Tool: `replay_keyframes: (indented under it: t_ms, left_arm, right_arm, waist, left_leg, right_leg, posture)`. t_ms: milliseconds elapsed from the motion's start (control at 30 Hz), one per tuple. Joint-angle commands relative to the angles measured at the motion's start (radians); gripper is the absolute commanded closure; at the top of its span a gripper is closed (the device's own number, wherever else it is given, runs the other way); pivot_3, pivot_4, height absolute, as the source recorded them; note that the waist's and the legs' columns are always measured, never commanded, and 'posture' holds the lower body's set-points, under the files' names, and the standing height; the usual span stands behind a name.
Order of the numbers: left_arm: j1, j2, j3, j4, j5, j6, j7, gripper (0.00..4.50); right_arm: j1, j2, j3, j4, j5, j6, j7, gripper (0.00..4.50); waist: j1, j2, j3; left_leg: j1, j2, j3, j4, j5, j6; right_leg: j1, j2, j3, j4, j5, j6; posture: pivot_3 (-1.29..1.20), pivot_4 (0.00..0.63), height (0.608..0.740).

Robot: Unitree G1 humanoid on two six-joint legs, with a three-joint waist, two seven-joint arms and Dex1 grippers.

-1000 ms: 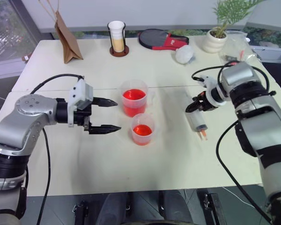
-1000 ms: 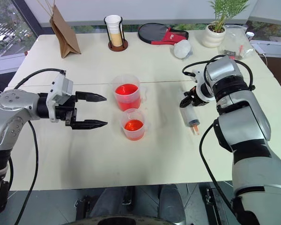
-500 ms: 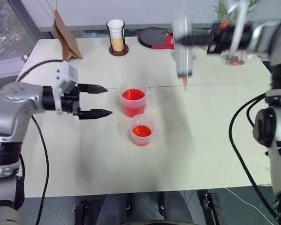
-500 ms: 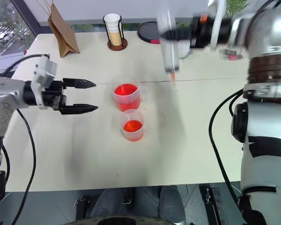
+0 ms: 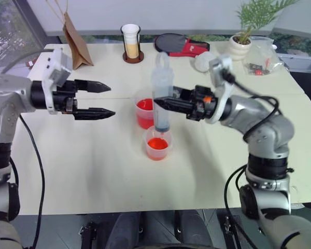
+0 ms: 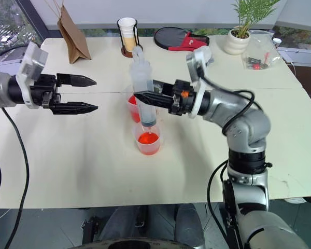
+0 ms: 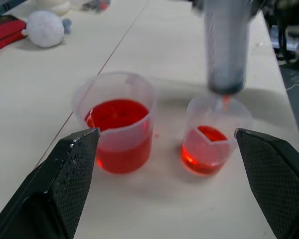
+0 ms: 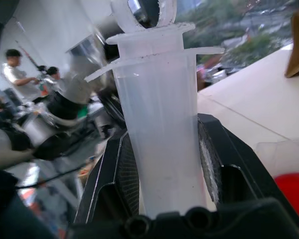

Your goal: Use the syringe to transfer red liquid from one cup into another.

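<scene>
The right tool (image 6: 145, 97), clenched on the syringe (image 6: 143, 91), had swung it upright over the small cup (image 6: 147, 137); the left tool (image 6: 88, 94) hung released; drawing liquid (image 6: 147, 138) seemed next.

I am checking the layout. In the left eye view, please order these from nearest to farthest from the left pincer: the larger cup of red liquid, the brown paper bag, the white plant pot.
1. Brown paper bag: just behind the left pincer, at the table's far left.
2. Larger clear plastic cup of red liquid: mid-table, toward the robot's right of the pincer.
3. White ceramic plant pot: far right corner.

The first two are nearly equal.
</scene>
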Motion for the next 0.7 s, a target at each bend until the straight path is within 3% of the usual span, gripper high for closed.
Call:
replay_keyframes:
  t_ms: [33,200,333,500,700]
  left_arm:
    - [-0.037,0.018,0.032,-0.021,-0.028,0.029,-0.001,0.0]
    - [-0.058,0.016,0.04,-0.02,-0.038,0.059,0.017,0.0]
    - [-0.075,0.017,0.032,-0.009,-0.03,0.071,0.027,0.0]
    - [-0.181,-0.014,0.026,0.033,-0.027,0.086,0.062,0.0]
    - [-0.3,-0.028,0.005,0.183,0.047,-0.017,0.042,0.0]
  right_arm:
    - [-0.02,0.017,0.021,0.025,-0.04,-0.131,-0.009,3.18]
    - [-0.172,0.093,-0.06,0.138,0.097,-0.079,-0.065,3.18]
    - [-0.342,0.12,-0.206,0.306,0.272,0.0,-0.135,3.18]
    - [-0.392,0.113,-0.044,0.489,0.009,-0.287,-0.033,3.18]
    - [-0.426,0.148,0.056,0.759,-0.164,-0.549,0.079,3.18]
  waist:
    - [-0.003,0.0,0.0]
    - [-0.004,0.0,0.0]
    - [0.001,0.0,0.0]
    - [0.0,0.0,0.0]
    - [-0.013,0.0,0.0]
  left_leg:
    - [0.0,0.0,0.0,0.0,0.0,0.0]
    - [0.0,0.002,0.0,0.0,0.001,-0.002]
    - [0.001,0.002,0.0,-0.001,0.002,-0.003]
    - [0.001,0.001,-0.001,-0.001,0.001,-0.003]
    - [0.001,0.0,0.0,-0.002,0.002,-0.003]
  right_leg:
    - [0.0,0.0,0.0,0.0,0.0,0.0]
    - [-0.001,0.001,0.0,0.0,0.0,0.0]
    - [0.0,0.001,0.0,0.001,0.0,0.0]
    - [0.0,0.002,0.0,0.0,0.0,0.0]
    - [-0.001,0.002,0.0,0.001,0.0,0.0]
  posture:
    - [0.0,0.15,0.74]
    - [0.0,0.15,0.74]
    - [0.0,0.15,0.74]
    - [0.0,0.15,0.74]
    - [0.0,0.15,0.74]
